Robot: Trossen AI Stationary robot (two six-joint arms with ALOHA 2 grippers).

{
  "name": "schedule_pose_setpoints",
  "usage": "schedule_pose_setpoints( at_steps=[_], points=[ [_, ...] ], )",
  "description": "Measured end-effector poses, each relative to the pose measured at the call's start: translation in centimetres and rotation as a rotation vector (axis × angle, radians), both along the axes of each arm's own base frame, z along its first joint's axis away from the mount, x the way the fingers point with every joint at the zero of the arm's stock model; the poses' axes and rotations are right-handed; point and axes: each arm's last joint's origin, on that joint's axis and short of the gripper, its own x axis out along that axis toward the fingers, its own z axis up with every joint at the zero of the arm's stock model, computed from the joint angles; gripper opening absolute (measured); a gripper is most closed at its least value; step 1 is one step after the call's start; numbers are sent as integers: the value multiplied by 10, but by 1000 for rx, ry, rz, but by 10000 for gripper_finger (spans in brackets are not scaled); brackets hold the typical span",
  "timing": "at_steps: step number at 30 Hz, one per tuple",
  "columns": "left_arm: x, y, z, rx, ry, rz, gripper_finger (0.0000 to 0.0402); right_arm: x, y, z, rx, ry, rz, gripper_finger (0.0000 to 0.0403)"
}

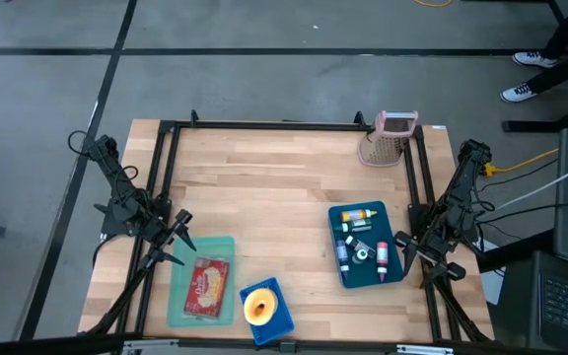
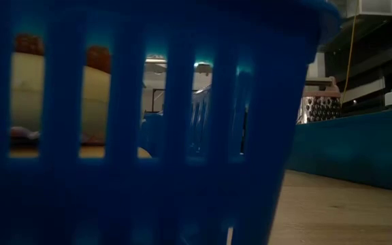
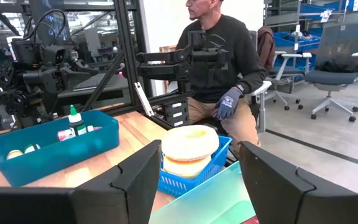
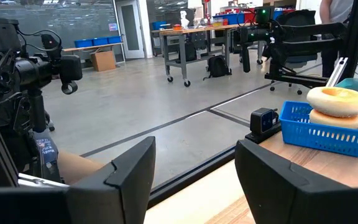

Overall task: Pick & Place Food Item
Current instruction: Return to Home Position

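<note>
Across the whole scene lay the pale wooden plank surface, edged by a black metal frame. My left arm stood at its left edge and my right arm at its right edge.

On the right half sat the dark blue rectangular plastic bin, and the small food colouring bottles were inside it. To the left, near the front edge, lay a light green flat tray with a red printed food packet on it. Just beside that tray stood a small bright blue slatted basket, which filled most of the low view. At the back right corner stood a metal box grater with a pink handle.

My left tool hung near the tray's back left corner, its fingers part open and holding nothing. My right tool hung just beside the bin's right wall, also part open and empty, as its fingers showed in the right wrist view.

Two pale yellow ring-shaped doughnuts were stacked in the basket. Among the bottles, a yellow-capped one lay on its side at the back of the bin, a red one lay near the right wall, and a green-capped one stood upright.

Beyond the surface, in the left wrist view, a person in a dark sweater sat wearing a blue glove.
</note>
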Motion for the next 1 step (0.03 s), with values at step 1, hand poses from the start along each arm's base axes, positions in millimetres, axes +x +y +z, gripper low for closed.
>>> schedule_pose_setpoints(
  at_steps=[1],
  points=[
    [0,0,0,0,0,0,211,0,0,0,0,0,0,217]
  ],
)
